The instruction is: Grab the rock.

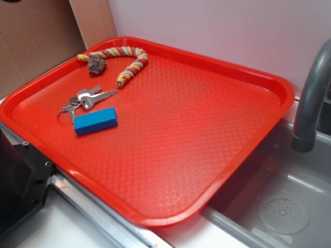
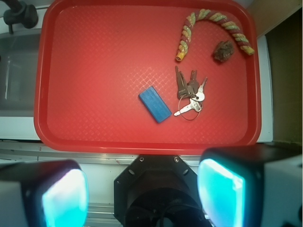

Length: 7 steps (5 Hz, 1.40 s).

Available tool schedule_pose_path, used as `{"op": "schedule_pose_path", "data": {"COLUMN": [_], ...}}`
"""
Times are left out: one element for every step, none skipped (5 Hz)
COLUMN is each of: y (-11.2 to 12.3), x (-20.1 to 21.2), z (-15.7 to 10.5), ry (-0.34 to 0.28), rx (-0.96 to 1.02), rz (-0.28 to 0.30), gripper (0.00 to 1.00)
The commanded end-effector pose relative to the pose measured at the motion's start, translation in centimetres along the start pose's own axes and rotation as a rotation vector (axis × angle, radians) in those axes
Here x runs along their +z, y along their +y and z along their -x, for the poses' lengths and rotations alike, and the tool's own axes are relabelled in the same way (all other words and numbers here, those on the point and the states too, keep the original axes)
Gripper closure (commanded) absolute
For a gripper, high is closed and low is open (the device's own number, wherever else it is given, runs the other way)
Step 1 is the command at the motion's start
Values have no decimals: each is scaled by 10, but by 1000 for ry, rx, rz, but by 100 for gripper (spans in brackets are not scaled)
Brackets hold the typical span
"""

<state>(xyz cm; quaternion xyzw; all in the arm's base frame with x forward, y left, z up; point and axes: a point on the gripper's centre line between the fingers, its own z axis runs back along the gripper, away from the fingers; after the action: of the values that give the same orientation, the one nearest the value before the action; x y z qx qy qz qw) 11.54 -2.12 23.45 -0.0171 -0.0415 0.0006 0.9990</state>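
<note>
The rock (image 2: 223,51) sits at about 2 o'clock on the red tray (image 2: 94,132) in the wrist view, tucked under the arch of the rope (image 2: 213,21), with keys (image 2: 189,92) below it. It looks hard, rough and lumpy, probably light and unlikely to slip; pinching across its widest middle seems best, keeping clear of the rope. The gripper (image 2: 142,189) hangs high above, spread wide, holding nothing.

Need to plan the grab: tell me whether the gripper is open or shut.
Open. In the wrist view the gripper has its two fingers wide apart with nothing between them, far from the rock.
</note>
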Motion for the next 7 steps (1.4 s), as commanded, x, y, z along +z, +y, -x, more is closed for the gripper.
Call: {"op": "schedule_pose_path", "data": {"y": [0,8,20,38,51,70,89], "x": [0,-10,-27,-52,-75,-96,-113], "z": [0,-9,-19,-34,-50,-69,-86], "ry": [0,-4,-6,-48,-136,-189,-227], "rx": [0,151,265,472,604,711,781], "rz": [0,38,47,33,43,-1,-69], "gripper": [0,0,0,0,0,0,0]}}
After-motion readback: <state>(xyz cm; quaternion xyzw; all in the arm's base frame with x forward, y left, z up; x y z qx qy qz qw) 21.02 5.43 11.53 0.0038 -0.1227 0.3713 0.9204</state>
